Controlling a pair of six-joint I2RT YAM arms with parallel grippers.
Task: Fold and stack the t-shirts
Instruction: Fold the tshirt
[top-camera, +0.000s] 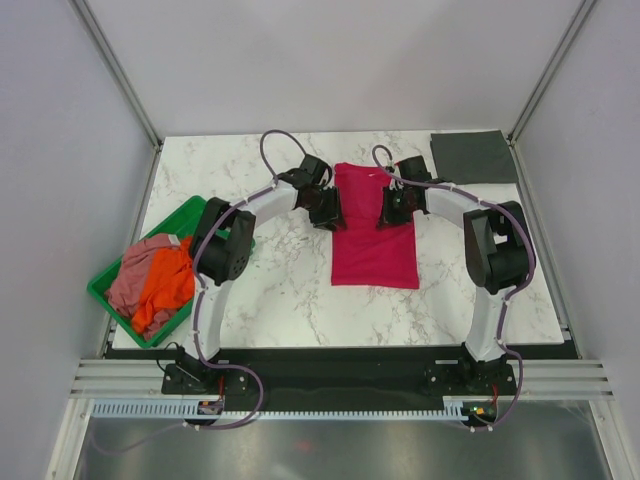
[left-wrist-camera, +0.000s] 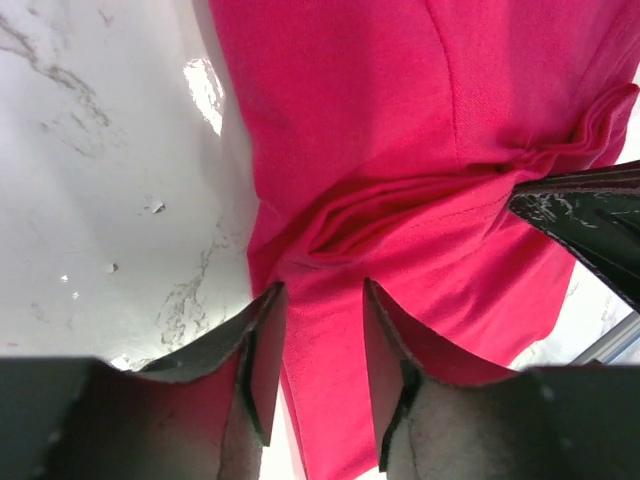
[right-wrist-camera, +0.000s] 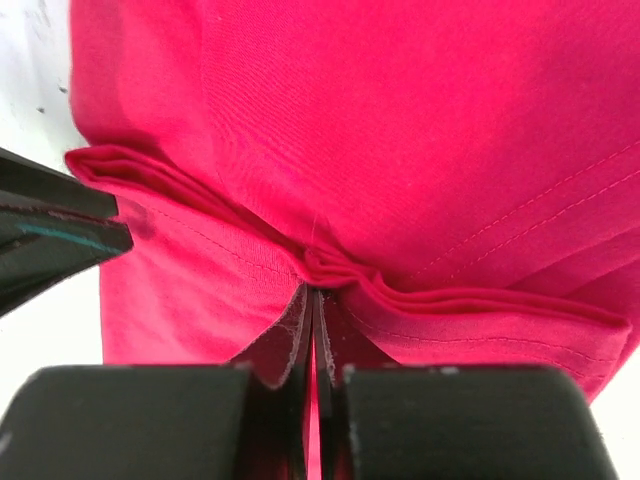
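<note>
The crimson-red t-shirt (top-camera: 372, 232) lies folded into a long strip in the middle of the table, and both grippers are at its middle. My left gripper (top-camera: 327, 211) is at the strip's left edge. Its jaws are open (left-wrist-camera: 322, 300), and the red cloth (left-wrist-camera: 400, 120) with a bunched fold lies just beyond them. My right gripper (top-camera: 393, 212) is well in from the right edge, shut (right-wrist-camera: 314, 295) on a pinch of the layered red hem (right-wrist-camera: 420, 150). A dark grey t-shirt (top-camera: 472, 156) lies folded flat at the back right. The orange t-shirt (top-camera: 165, 285) and the dusty pink one (top-camera: 140, 268) are crumpled in the tray.
The green plastic tray (top-camera: 185, 212) sits at the table's left edge, beside the left arm's elbow. The right gripper's dark finger (left-wrist-camera: 590, 215) shows in the left wrist view. White walls and metal posts close in the table.
</note>
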